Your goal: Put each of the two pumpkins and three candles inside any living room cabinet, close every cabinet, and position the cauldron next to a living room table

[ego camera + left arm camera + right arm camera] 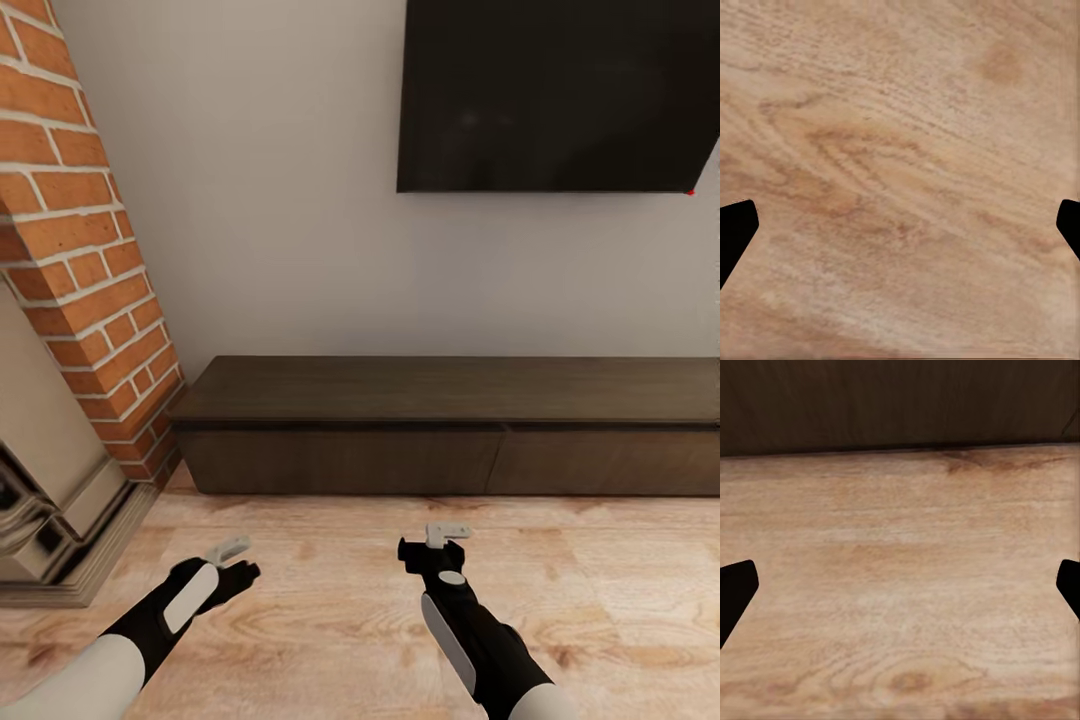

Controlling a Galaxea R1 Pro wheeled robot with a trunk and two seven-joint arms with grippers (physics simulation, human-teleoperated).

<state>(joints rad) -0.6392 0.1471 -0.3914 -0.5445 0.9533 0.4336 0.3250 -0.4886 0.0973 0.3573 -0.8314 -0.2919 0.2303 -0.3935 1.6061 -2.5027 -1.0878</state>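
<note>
The cabinet [450, 425], a long low dark-brown unit, stands against the white wall ahead with both wide drawer fronts shut flush. Its dark front [900, 401] also fills the far edge of the right wrist view. My left gripper [236, 558] hangs open over bare wooden floor, well short of the cabinet's left end. My right gripper [440, 540] is open too, empty, a short way in front of the seam between the two drawer fronts. In both wrist views the fingertips [735, 232] [735, 592] stand far apart with only floorboards between them. Pumpkins, candles, cauldron and table are out of view.
A red brick chimney [85, 260] with a grey fireplace surround [50, 500] juts out at the left, close to my left arm. A black TV [560, 95] hangs on the wall above the cabinet. Light wooden floor [350, 620] stretches between me and the cabinet.
</note>
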